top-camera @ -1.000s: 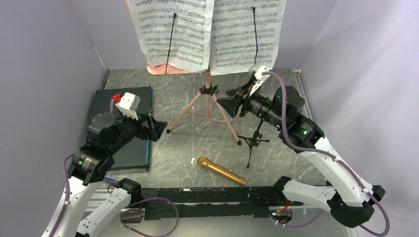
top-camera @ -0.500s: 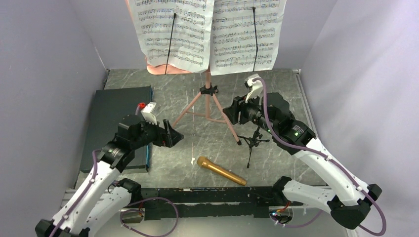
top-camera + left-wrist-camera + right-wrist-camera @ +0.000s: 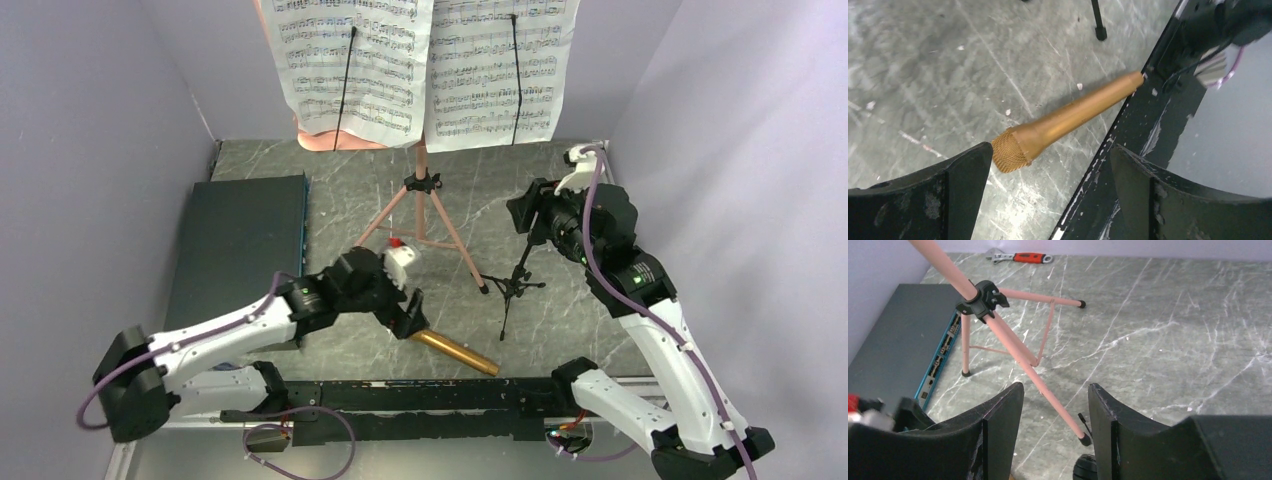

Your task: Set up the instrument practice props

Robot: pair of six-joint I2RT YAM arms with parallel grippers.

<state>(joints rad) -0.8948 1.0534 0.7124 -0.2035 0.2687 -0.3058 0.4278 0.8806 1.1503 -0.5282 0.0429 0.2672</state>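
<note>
The pink music stand (image 3: 421, 195) stands on its tripod legs at the back, holding two white sheet-music pages (image 3: 355, 60). One pink leg (image 3: 1013, 347) crosses the right wrist view. The gold microphone (image 3: 457, 351) lies near the front rail and also shows in the left wrist view (image 3: 1068, 117). My left gripper (image 3: 412, 312) is open and empty, low over the microphone's mesh head, which sits by the left finger in the left wrist view (image 3: 1050, 150). The black tripod mic stand (image 3: 514, 282) stands upright. My right gripper (image 3: 521, 212) is open and empty just above its top (image 3: 1087, 467).
A dark flat case (image 3: 240, 240) lies at the left and also shows in the right wrist view (image 3: 898, 340). A red-handled wrench (image 3: 1020, 258) lies by the back wall. The black front rail (image 3: 1148, 130) runs right beside the microphone's tail. Grey walls close in three sides.
My left arm has swung right from above the dark case down to the microphone's head. My right gripper has drawn back to the right, away from the music stand, over the mic stand.
</note>
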